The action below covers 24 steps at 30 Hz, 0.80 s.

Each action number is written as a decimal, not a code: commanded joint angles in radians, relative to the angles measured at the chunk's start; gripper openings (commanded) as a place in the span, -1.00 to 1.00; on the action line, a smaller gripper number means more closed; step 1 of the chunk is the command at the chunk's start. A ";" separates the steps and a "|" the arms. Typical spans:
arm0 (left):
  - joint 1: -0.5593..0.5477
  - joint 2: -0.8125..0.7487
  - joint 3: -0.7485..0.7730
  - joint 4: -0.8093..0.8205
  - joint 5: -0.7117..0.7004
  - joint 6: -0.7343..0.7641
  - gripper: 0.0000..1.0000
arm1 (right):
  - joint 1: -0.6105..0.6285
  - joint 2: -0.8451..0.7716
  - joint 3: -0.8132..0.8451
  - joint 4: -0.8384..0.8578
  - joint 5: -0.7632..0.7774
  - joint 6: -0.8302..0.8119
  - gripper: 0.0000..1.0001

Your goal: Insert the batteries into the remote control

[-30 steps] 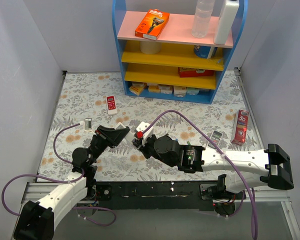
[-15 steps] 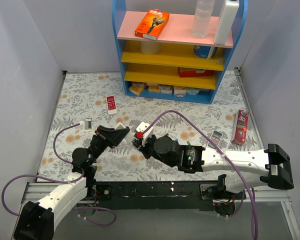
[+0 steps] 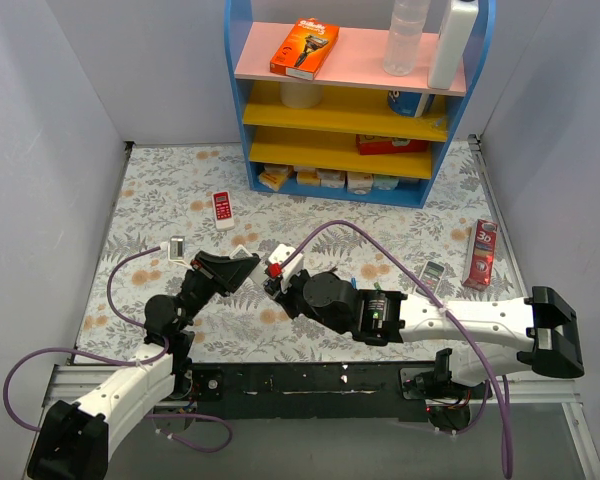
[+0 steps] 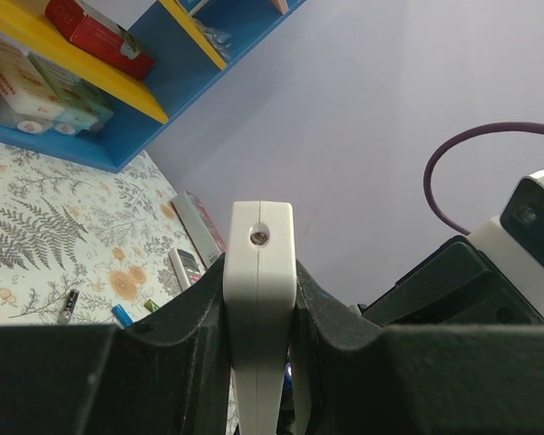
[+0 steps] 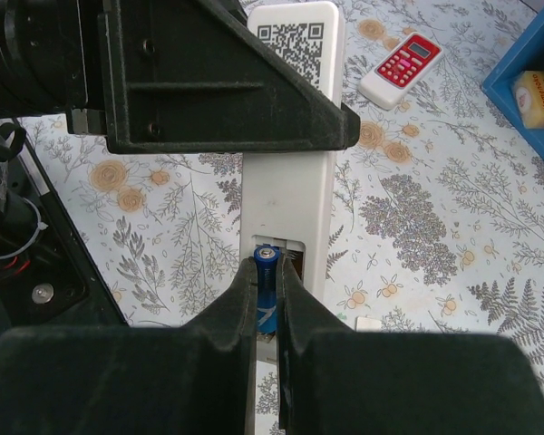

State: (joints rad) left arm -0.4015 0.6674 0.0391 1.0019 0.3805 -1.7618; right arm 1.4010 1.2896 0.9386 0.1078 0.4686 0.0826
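Battery (image 5: 267, 258) in right tool (image 5: 266, 276), at remote control (image 5: 288, 195)

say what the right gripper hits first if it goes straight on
Likely the open battery slot of the slim white remote control, right ahead of the small blue battery that the right gripper pinches.

Noted plain pale lilac walls (image 3: 50, 120) on left, back and right. Found table (image 3: 150, 200) covered in floral, fern-print cloth (image 3: 450, 205), grey with orange blooms. Logged blue-framed shelf unit (image 3: 236, 100) at far wall, centre-right: pink top board (image 3: 360, 68), two yellow boards (image 3: 330, 112) below. Saw black rail (image 3: 310, 380) along near edge. Lit evenly; shadows soft.
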 commanded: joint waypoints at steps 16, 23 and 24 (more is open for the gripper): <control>-0.005 0.026 -0.027 0.139 0.040 -0.065 -1.00 | -0.030 0.014 0.002 -0.034 -0.015 0.000 -0.85; -0.005 0.020 -0.016 0.127 0.057 -0.056 -1.00 | -0.045 -0.003 -0.012 -0.057 0.004 -0.010 -0.86; -0.005 0.018 -0.015 0.124 0.060 -0.051 -1.00 | -0.049 -0.010 -0.015 -0.062 0.011 -0.010 -0.87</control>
State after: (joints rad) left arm -0.4011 0.7055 0.0391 1.0313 0.3828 -1.7702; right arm 1.3800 1.2911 0.9398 0.1024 0.4385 0.1001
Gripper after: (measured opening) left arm 0.230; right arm 0.109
